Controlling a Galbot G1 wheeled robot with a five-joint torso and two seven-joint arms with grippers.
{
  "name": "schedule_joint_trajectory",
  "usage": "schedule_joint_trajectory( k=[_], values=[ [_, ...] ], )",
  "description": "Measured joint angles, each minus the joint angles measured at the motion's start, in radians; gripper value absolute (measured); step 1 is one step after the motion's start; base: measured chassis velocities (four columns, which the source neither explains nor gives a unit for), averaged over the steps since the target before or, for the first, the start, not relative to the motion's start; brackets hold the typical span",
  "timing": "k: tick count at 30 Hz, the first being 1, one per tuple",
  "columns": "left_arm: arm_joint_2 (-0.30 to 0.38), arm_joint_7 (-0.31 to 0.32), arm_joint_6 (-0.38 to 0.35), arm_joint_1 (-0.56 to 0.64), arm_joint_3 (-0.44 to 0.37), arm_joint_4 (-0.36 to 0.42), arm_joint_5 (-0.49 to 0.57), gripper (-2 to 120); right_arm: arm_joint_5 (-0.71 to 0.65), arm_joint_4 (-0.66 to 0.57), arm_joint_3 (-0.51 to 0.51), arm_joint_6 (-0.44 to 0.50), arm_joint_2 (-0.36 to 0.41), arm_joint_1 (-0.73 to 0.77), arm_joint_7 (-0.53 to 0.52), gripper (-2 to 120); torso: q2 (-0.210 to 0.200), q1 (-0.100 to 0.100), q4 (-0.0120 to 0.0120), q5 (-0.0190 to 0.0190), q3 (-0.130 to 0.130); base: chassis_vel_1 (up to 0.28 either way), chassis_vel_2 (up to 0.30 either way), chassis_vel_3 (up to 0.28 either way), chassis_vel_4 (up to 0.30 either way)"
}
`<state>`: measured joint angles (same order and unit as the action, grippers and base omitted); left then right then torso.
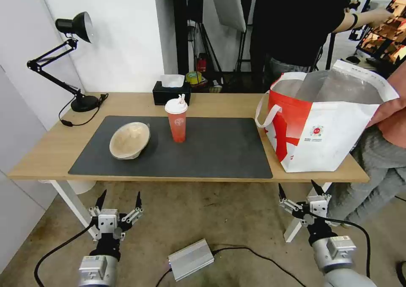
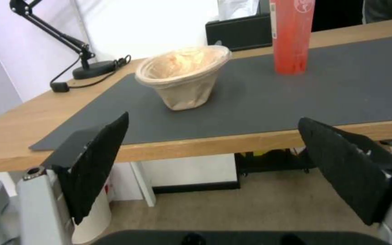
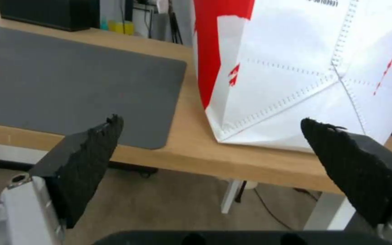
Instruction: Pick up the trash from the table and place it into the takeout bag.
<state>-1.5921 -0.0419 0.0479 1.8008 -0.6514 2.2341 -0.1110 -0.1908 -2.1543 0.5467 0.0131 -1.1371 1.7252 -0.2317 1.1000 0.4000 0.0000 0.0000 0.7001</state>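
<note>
Silver-grey arms trail black cables; each end effector (image 1: 120, 200) carries pointed black textured fingers (image 2: 97, 163).

In the left wrist view the red drink cup (image 2: 292, 37) was cut off at the picture's edge, so its lid went unseen, but the black tissue box (image 2: 239, 32) behind it kept its top edge in view. The takeout bag (image 3: 314, 68) (in the right wrist view) ran past two edges, its opening and handles out of sight, while its small round logo (image 1: 316, 130) in the head view was too small to read.
</note>
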Motion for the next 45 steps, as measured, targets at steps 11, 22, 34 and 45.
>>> schedule_joint_trajectory(
  k=[11,22,34,45],
  values=[
    [0.000,0.000,0.000,0.000,-0.001,0.000,0.000,100,0.000,0.007,-0.024,-0.008,-0.005,0.001,-0.026,100,0.000,0.000,0.0000,0.0000,0.000,0.000,0.000,0.000,0.000],
    [0.000,0.000,0.000,0.002,-0.001,0.005,0.000,100,-0.008,-0.031,-0.059,-0.017,0.002,0.002,-0.026,100,0.000,0.000,0.0000,-0.0001,0.000,0.000,0.000,0.000,0.000],
    [0.001,0.000,0.000,0.001,0.004,0.006,0.000,100,-0.068,-0.075,-0.145,-0.042,0.064,-0.073,-0.012,100,0.000,0.000,0.0000,0.0001,0.000,0.000,0.000,0.000,0.000],
    [0.003,-0.005,0.000,-0.005,0.013,0.007,-0.002,100,-0.218,-0.082,-0.232,-0.079,0.213,-0.296,0.048,100,0.000,0.000,0.0001,0.0001,0.000,0.000,0.000,0.000,0.000]
  ],
)
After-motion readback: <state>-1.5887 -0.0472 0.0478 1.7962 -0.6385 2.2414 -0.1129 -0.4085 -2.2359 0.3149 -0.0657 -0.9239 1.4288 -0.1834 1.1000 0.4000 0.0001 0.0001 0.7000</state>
